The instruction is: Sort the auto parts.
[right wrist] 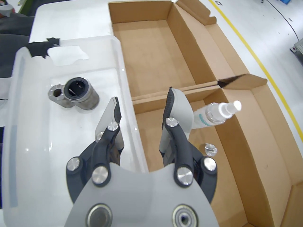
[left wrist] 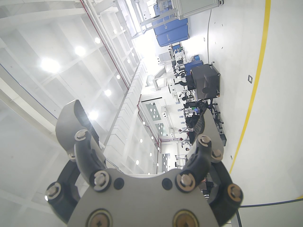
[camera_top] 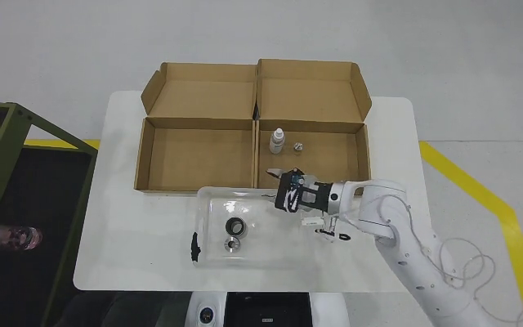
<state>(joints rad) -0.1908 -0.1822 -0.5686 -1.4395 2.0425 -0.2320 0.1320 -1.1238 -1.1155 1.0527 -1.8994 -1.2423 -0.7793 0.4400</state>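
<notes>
Right claw (right wrist: 143,98) released, empty, over the clear tray's (right wrist: 9,119) rim beside the cardboard box (right wrist: 236,142). We note cylinder (right wrist: 81,93) and ring (right wrist: 56,93) touching in tray; bottle (right wrist: 213,115), cap (right wrist: 210,149) in box. Left claw (left wrist: 140,108) released.

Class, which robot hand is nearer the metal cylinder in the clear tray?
Right. The right hand hangs open over the rim of the tray, beside the cylinder; the left hand points out across the room, away from the table.
</notes>
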